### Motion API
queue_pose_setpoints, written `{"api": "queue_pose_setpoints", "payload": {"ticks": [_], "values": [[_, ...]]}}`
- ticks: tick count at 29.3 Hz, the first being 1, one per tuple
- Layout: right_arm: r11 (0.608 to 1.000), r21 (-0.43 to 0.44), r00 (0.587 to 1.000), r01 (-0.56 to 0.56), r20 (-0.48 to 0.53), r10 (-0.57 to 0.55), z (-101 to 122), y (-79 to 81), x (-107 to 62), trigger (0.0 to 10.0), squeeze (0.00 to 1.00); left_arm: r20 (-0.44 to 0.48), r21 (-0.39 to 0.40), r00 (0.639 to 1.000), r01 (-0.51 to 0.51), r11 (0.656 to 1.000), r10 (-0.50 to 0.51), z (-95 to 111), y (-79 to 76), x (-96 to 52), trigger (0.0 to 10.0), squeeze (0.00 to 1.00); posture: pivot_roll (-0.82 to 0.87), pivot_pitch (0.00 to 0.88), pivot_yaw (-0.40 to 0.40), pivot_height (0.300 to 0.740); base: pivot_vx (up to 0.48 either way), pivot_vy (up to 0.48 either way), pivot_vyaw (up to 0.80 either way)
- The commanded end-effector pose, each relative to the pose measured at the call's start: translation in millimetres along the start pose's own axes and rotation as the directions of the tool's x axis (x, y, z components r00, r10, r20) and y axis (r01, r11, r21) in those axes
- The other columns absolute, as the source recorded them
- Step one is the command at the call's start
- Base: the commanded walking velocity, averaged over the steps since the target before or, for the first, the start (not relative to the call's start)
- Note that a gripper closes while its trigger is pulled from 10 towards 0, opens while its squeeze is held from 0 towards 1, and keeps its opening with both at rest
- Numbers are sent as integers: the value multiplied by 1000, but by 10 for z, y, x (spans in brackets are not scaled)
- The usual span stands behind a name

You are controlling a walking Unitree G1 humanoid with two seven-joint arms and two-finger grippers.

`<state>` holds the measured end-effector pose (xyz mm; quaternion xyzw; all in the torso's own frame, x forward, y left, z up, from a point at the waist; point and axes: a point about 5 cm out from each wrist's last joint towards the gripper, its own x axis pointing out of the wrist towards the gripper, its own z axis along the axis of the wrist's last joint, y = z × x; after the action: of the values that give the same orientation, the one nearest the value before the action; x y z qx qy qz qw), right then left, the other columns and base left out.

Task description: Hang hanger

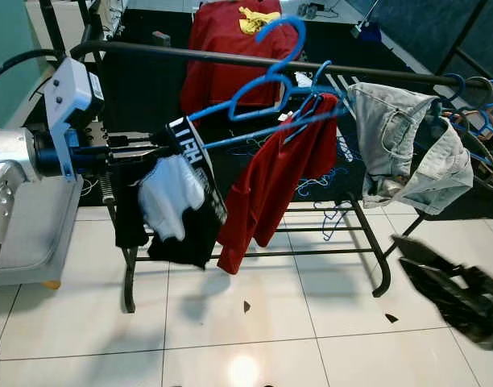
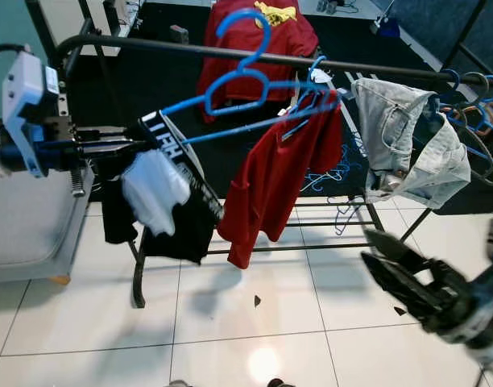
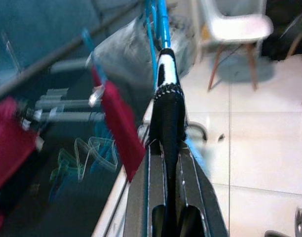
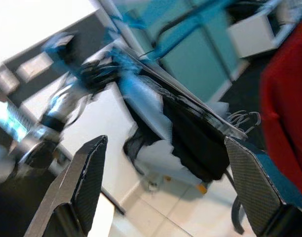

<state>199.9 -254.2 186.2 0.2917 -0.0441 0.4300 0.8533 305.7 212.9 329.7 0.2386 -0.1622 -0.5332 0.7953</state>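
White tiled floor [image 1: 254, 322], dark rug behind. Black clothes rack [image 1: 230, 58] spans the scene, with jeans [image 1: 399, 149] and a red shirt [image 1: 271, 181] already hanging on it. Left gripper [image 1: 150, 147] has its jaws clamped on the end of a blue hanger [image 1: 263, 89] carrying a black-and-white garment [image 1: 178, 193]; the hook sits high, near the rail, seemingly not on it yet. Right gripper [image 2: 408, 278], low, jaws apart, idle. Step: bringing hanger to rail. Next: likely lift hook over rail, lower, release.

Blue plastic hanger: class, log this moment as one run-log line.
left hand: shut on blue plastic hanger with black garment | hook: not yet over black metal rail | right hand: open, low
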Motion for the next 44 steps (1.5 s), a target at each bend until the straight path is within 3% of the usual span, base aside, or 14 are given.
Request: {"api": "queue_pose_setpoints", "payload": {"ticks": [1, 2, 8, 9, 10, 11, 12, 14, 15, 18, 23, 32, 36, 44], "values": [[1000, -5, 1000, 26, -9, -26, 0, -16, 22, 10000, 0, 73, 63, 994, 82, 995, -86, 141, -68, 84, 0, 0, 31, 195, -73, 740, 0, 0, 0], [1000, 5, 1000, -3, 17, 3, -1, 4, 132, 10000, 0, 118, 88, 979, 156, 984, -166, 228, -136, 145, 0, 0, 34, 191, -72, 740, 0, 0, 0], [999, 13, 998, -39, 51, 38, 1, 15, 296, 10000, 0, 198, 114, 954, 208, 972, -227, 360, -158, 235, 0, 0, 43, 187, -72, 740, 0, 0, 0], [998, 10, 996, -65, 67, 64, 22, 33, 376, 10000, 0, 209, 126, 947, 221, 967, -243, 385, -163, 268, 667, 0, 43, 186, -70, 740, 0, 0, 0], [998, 10, 996, -65, 67, 64, 22, 33, 376, 10000, 0, 209, 126, 947, 221, 967, -243, 385, -163, 268, 667, 0, 43, 186, -70, 740, 0, 0, 0], [996, -1, 994, -90, 63, 90, 34, 53, 466, 10000, 0, 214, 139, 941, 236, 962, -262, 406, -173, 308, 2353, 0, 43, 184, -68, 740, 0, 0, 0], [993, -20, 992, -119, 33, 120, 17, 80, 578, 10000, 0, 223, 150, 932, 259, 954, -287, 427, -192, 366, 3373, 0, 47, 180, -68, 740, 0, 0, 0], [990, -33, 991, -135, 11, 136, 0, 98, 652, 10000, 0, 229, 157, 924, 275, 949, -305, 440, -206, 403, 3373, 0, 47, 180, -68, 740, 0, 0, 0], [988, -50, 989, -147, -20, 146, -24, 110, 707, 10000, 0, 215, 164, 922, 291, 943, -322, 424, -222, 443, 3922, 0, 50, 178, -67, 740, 0, 0, 0], [982, -64, 983, -179, -45, 176, -27, 148, 778, 10000, 0, 191, 169, 919, 315, 934, -345, 376, -248, 491, 4314, 0, 51, 174, -65, 740, 0, 0, 0], [960, -95, 964, -261, -73, 255, 48, 282, 913, 10000, 0, 208, 170, 903, 346, 923, -377, 388, -301, 556, 4353, 0, 46, 173, -62, 740, 0, 0, 0], [950, -139, 959, -278, -90, 268, 92, 312, 1093, 10000, 0, 218, 183, 895, 354, 917, -389, 421, -324, 607, 4235, 0, 50, 173, -65, 740, 0, 0, 0], [972, -188, 977, -144, -181, 110, -3, 132, 1158, 10000, 0, 274, 202, 885, 330, 922, -377, 512, -304, 623, 4000, 0, 50, 174, -67, 740, 0, 0, 0], [977, -189, 985, -99, -159, 69, 22, 69, 1191, 10000, 0, 311, 224, 863, 340, 913, -398, 581, -317, 617, 3765, 0, 52, 173, -65, 740, 0, 0, 0]]}}
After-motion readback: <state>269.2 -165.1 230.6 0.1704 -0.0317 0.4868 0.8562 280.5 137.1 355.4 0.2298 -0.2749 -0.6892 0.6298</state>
